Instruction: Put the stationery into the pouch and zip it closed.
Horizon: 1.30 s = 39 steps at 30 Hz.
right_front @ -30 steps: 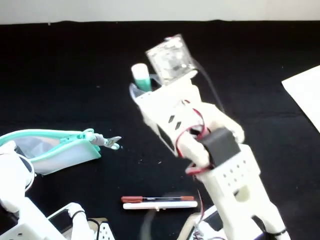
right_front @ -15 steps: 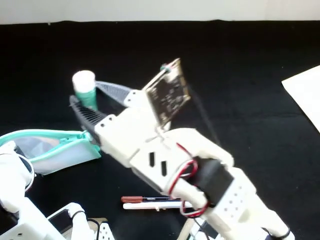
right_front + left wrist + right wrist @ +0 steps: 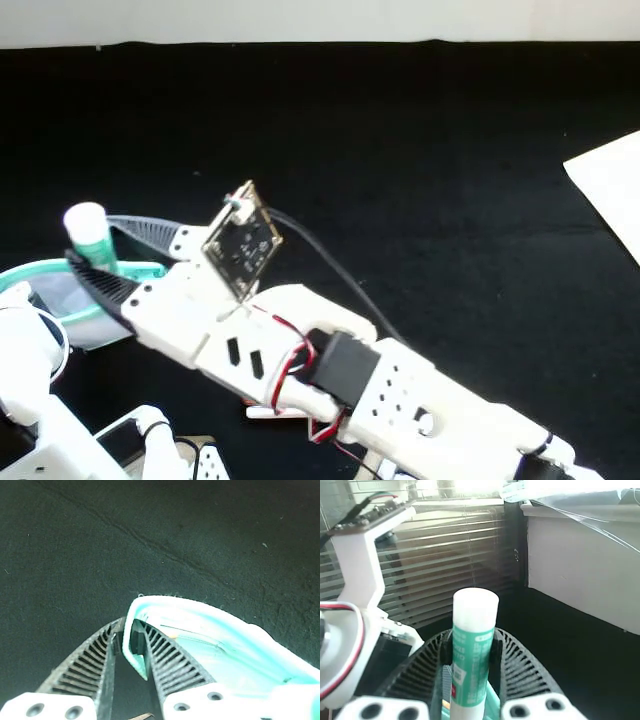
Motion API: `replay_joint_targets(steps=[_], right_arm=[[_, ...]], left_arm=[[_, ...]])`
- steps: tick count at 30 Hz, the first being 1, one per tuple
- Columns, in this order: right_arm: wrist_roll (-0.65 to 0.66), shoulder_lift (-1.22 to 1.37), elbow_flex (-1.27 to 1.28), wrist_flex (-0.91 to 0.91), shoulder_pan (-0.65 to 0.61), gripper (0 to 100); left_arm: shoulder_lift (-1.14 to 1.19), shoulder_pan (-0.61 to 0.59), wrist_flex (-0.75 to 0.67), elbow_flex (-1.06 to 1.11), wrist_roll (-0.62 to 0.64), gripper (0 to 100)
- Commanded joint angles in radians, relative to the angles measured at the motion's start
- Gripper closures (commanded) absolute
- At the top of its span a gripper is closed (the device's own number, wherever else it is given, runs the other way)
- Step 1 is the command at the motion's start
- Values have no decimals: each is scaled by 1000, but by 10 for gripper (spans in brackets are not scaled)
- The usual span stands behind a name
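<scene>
Glue stick (image 3: 88, 232) stood upright, clamped between the jaws of the right gripper (image 3: 471, 647). In the high view it was over the open end of the teal pouch (image 3: 35, 270), at the left of the black table (image 3: 420, 150). Left gripper (image 3: 131, 636) was pinched on the pouch rim, one finger inside and one outside. Pens (image 3: 262, 411) lay near the front edge, mostly hidden under the right arm. White sheet (image 3: 612, 190) lay at the far right.

Your surface (image 3: 450, 150) is matt black cloth, faintly fuzzy. The glue stick (image 3: 474, 625) is smooth plastic, the pouch (image 3: 200, 617) soft with a slight sheen, the right claw (image 3: 471, 649) ribbed matt plastic.
</scene>
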Motion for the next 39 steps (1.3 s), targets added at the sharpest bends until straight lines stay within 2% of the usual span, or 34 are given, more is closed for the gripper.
replay_joint_targets(steps=[1, 17, 19, 23, 25, 32, 36, 39], right_arm=[[-6, 27, -16, -59, -18, 992], [0, 278, -16, -183, -38, 985], [-2, 283, -22, -185, -35, 950], [-6, 283, -33, -177, -33, 793], [-5, 283, -31, -176, -33, 745], [-3, 282, -33, -176, -31, 748], [-8, 228, -35, -157, 39, 748], [-8, 186, -87, -79, 148, 748]], left_arm=[[13, 21, 14, 73, -2, 993], [13, 21, 8, 73, -5, 993], [16, 21, 8, 73, -6, 993], [19, 22, 6, 73, -6, 993], [19, 22, 6, 73, -6, 993], [19, 22, 6, 73, -6, 993], [19, 22, 6, 76, -6, 993], [19, 22, 5, 105, -6, 993]])
